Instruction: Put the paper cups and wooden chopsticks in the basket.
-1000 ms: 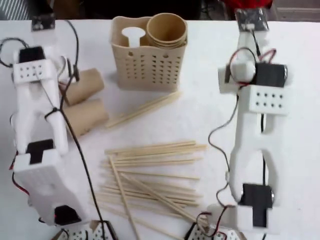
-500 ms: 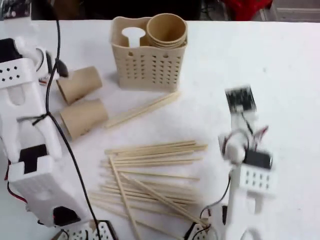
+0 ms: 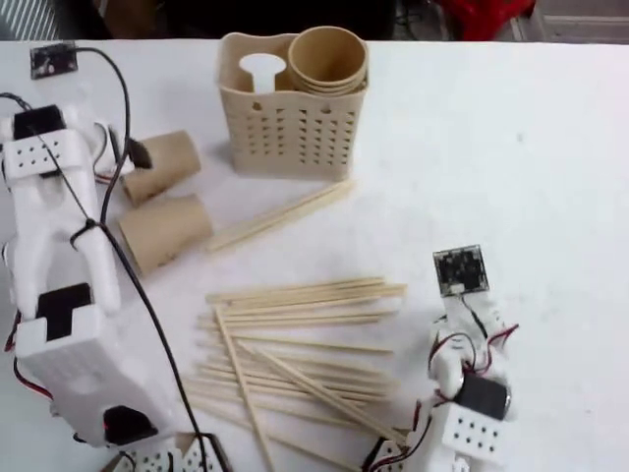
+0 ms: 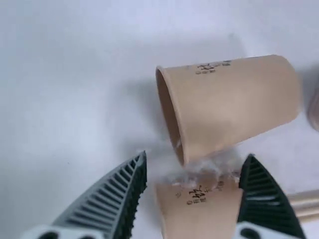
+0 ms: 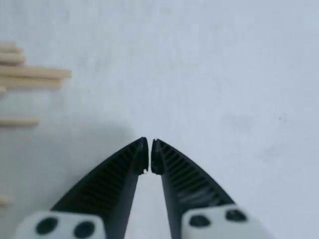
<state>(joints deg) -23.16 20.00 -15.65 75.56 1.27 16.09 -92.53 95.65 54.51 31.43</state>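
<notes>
Two brown paper cups lie on their sides at the left, one (image 3: 157, 167) behind the other (image 3: 165, 232). My left arm (image 3: 49, 177) is beside them. Its gripper (image 4: 195, 158) is open, with the nearer cup (image 4: 202, 209) between its fingers, untouched, and the farther cup (image 4: 229, 107) just beyond. A stack of cups (image 3: 327, 59) stands in the perforated beige basket (image 3: 285, 133). Wooden chopsticks (image 3: 295, 339) lie heaped in the middle, and a pair (image 3: 280, 216) lies beside the basket. My right gripper (image 5: 149, 145) is shut and empty over bare table, with chopstick ends (image 5: 30, 74) to one side.
The right arm (image 3: 462, 403) is folded back at the near right edge. The left arm's black cable (image 3: 147, 295) trails down past the cups to the near edge. The white table (image 3: 511, 167) stretches to the right of the basket.
The right arm has drawn back from the far right of the table to the near edge. The left arm shifted a little beside the cups.
</notes>
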